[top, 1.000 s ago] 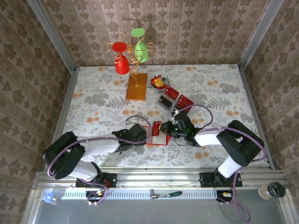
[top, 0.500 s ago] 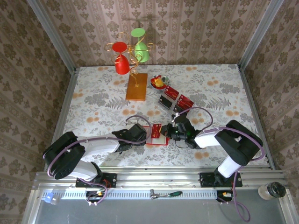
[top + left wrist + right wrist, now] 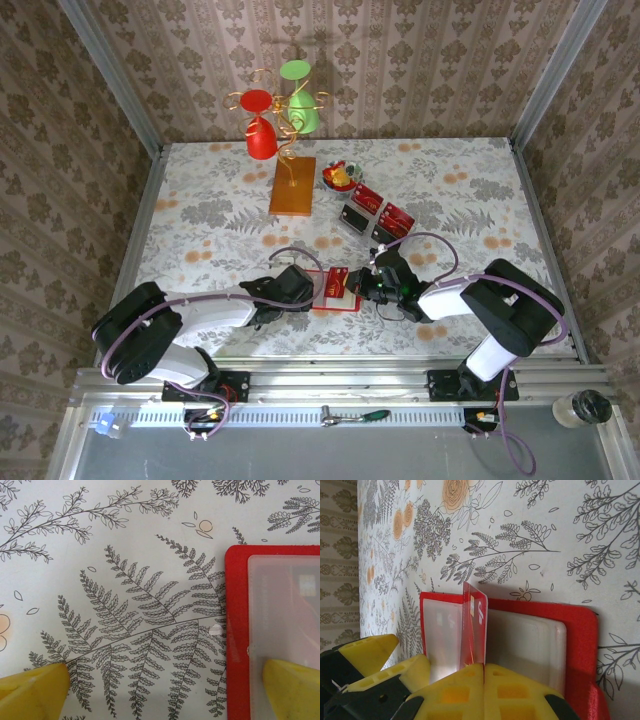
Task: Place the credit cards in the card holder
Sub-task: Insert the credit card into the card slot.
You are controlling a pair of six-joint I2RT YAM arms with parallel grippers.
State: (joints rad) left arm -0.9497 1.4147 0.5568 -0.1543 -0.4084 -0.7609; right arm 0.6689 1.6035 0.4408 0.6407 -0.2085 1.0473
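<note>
card holder (image 3: 338, 302) lying open on the floral counter (image 3: 200, 220), near its front edge, between the two claws. right claw (image 3: 484, 667) pressing together on the right edge of one credit card (image 3: 474, 622), holding it tilted, face up, over the holder's pale inside, between its two panels. left claw (image 3: 160, 695) standing spread wide, one finger (image 3: 292, 690) sitting over the holder's clear sleeve, the other over bare counter; cannot tell whether it is touching the holder. other credit cards (image 3: 397, 215) resting further back on the counter, well apart from the holder, near a wire stand (image 3: 285, 120) carrying a red and a green cup.
</note>
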